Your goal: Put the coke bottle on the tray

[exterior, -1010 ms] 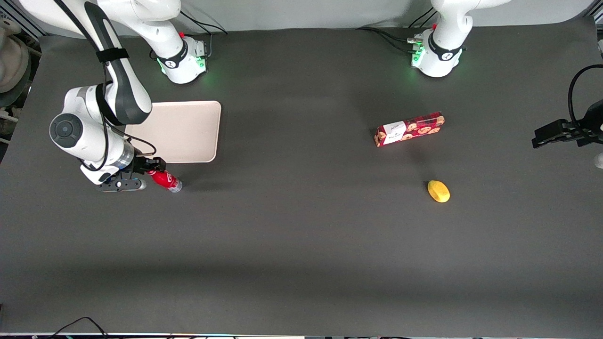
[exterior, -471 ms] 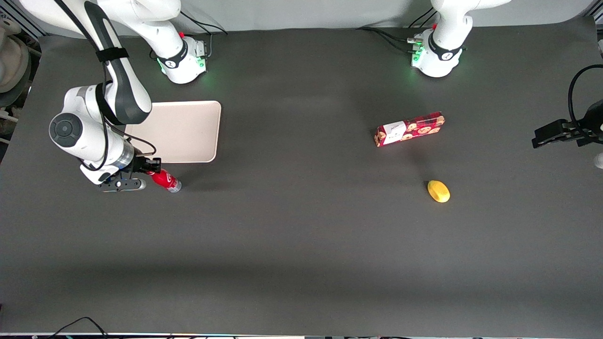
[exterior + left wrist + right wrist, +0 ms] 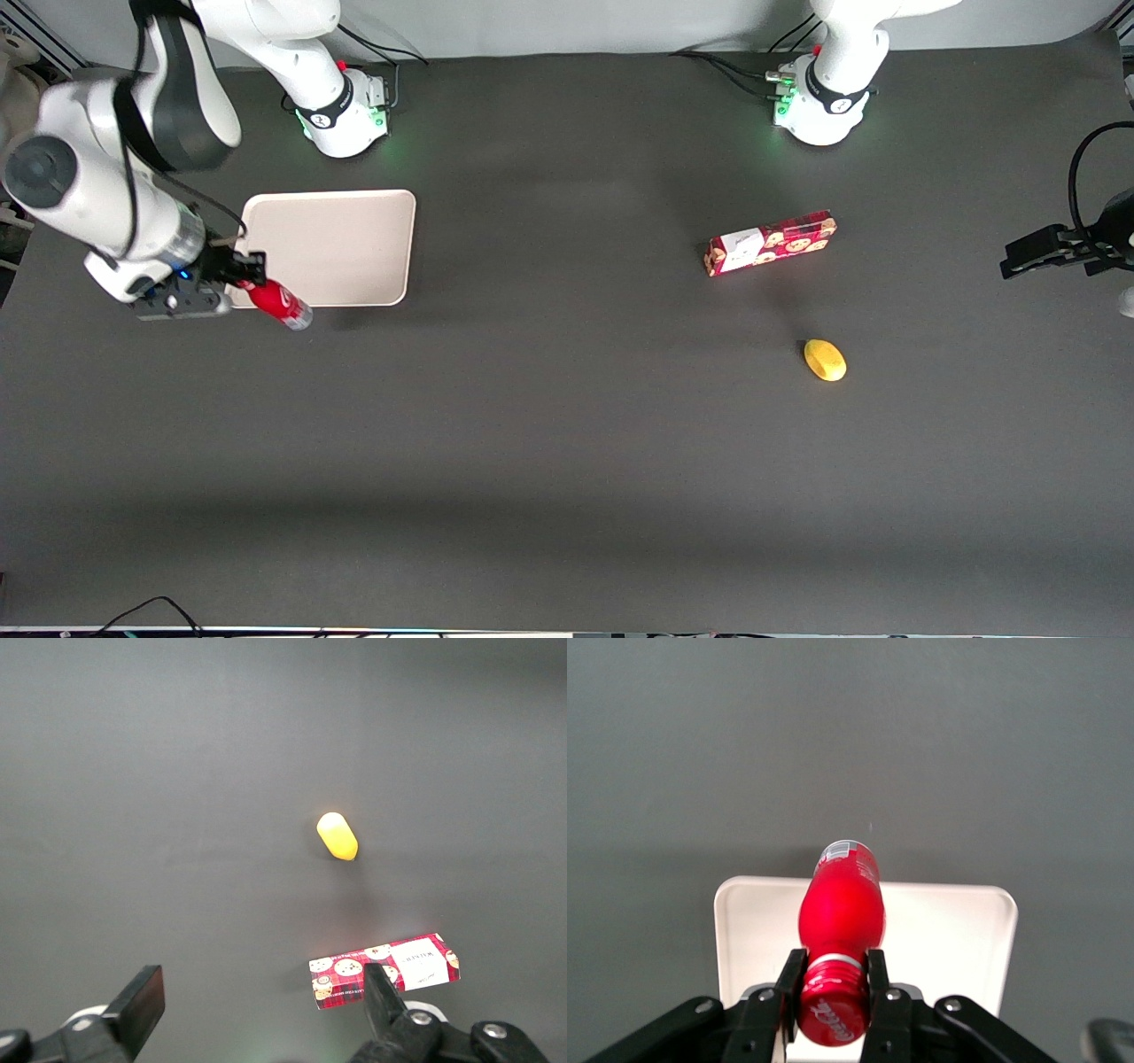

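Note:
My right gripper (image 3: 246, 270) is shut on the neck of the small red coke bottle (image 3: 278, 304) and holds it lifted off the table, over the beige tray's (image 3: 354, 239) edge nearest the front camera. In the right wrist view the two black fingers (image 3: 877, 970) clamp the bottle (image 3: 841, 904) just below its red cap, with the tray (image 3: 948, 939) lying underneath it. The bottle's clear base points away from the wrist camera.
A red cookie box (image 3: 769, 243) and a yellow lemon-like object (image 3: 825, 360) lie on the dark mat toward the parked arm's end of the table; both also show in the left wrist view, box (image 3: 385, 969) and yellow object (image 3: 337, 835).
The gripper has lifted the coke bottle off the table and carried it up and farther from the front camera, to the tray's near edge. The arm has risen.

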Controlling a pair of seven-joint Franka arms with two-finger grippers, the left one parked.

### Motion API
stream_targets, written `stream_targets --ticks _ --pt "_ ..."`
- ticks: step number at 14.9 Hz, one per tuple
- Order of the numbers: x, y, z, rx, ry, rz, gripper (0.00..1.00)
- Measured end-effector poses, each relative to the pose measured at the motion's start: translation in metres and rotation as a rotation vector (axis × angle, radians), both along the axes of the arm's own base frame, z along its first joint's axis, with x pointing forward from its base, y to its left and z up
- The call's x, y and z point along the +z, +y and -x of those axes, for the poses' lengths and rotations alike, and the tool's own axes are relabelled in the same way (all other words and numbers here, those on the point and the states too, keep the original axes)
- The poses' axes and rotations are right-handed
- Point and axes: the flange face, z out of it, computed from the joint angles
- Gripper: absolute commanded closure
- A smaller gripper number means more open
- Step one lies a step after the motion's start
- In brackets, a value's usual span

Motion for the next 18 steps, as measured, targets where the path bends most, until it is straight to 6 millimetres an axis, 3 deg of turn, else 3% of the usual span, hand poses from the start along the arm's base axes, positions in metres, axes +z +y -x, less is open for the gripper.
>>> stream_targets --ticks 4,7,9,11,14,18 --pt "0.071 -0.019 0.048 0.044 0.0 -0.006 1.0" --pt "0.081 -0.068 0.079 0.061 0.005 -0.055 1.0" --pt "0.065 -0.1 0.099 0.062 0.017 -0.082 1.0" --pt "0.038 -0.118 0.115 0.061 0.021 -0.071 1.0" --pt "-0.01 -0.127 0.132 0.078 0.037 -0.033 1.0" --pt "-0.047 -0.149 0.144 0.076 0.036 -0.029 1.0"
